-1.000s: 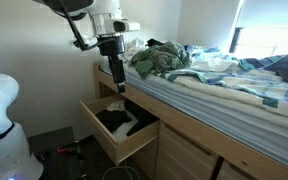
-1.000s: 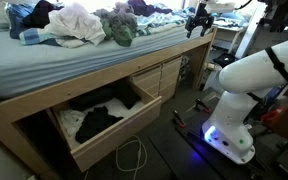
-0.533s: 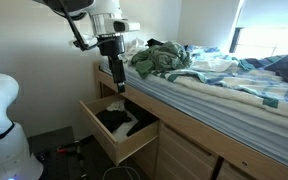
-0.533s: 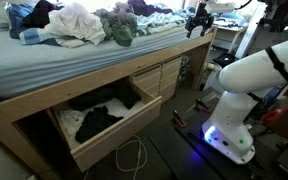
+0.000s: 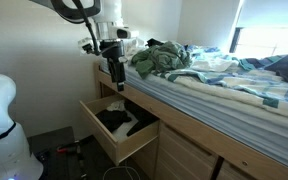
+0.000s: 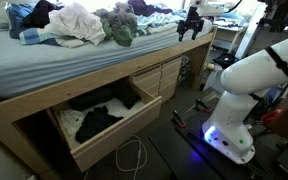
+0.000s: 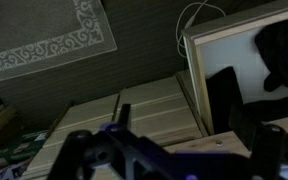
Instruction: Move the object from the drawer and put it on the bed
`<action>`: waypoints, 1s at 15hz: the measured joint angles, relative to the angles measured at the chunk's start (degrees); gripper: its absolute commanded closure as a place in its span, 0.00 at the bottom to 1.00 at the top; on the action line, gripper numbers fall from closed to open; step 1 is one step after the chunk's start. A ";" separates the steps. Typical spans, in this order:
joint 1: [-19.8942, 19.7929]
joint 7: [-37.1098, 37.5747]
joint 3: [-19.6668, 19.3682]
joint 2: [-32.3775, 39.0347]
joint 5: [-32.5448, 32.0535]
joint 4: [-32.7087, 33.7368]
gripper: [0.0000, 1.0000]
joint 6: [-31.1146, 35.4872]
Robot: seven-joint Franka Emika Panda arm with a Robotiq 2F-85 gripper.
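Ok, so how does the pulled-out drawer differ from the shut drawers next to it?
The pulled-out drawer juts out from under the bed; the shut drawers sit flush. The pulled-out drawer shows dark and white clothes; the shut drawers hide their contents. Both are light wood.

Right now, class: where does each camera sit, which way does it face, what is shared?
Exterior view: beside the bed, facing the open drawer; arm at top left.
Exterior view: bed's other end, drawer nearest; white robot body at right.
Wrist view: looks down into the drawer; dark jaws at bottom.
Shared: the drawer holding dark clothing.
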 measured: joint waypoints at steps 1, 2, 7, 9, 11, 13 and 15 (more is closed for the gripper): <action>0.73 0.00 0.31 0.66 0.40 0.00 0.00 0.00; 1.30 0.00 0.57 1.27 0.58 0.00 0.00 0.00; 1.72 0.00 0.82 2.67 0.64 0.10 0.00 0.00; 1.72 0.00 0.82 2.67 0.64 0.10 0.00 0.00; 1.94 0.00 0.98 3.00 0.82 0.05 0.00 0.00; 2.82 0.00 1.35 3.97 1.48 0.03 0.00 0.01; 4.40 -0.06 2.11 5.59 3.08 0.03 0.00 0.02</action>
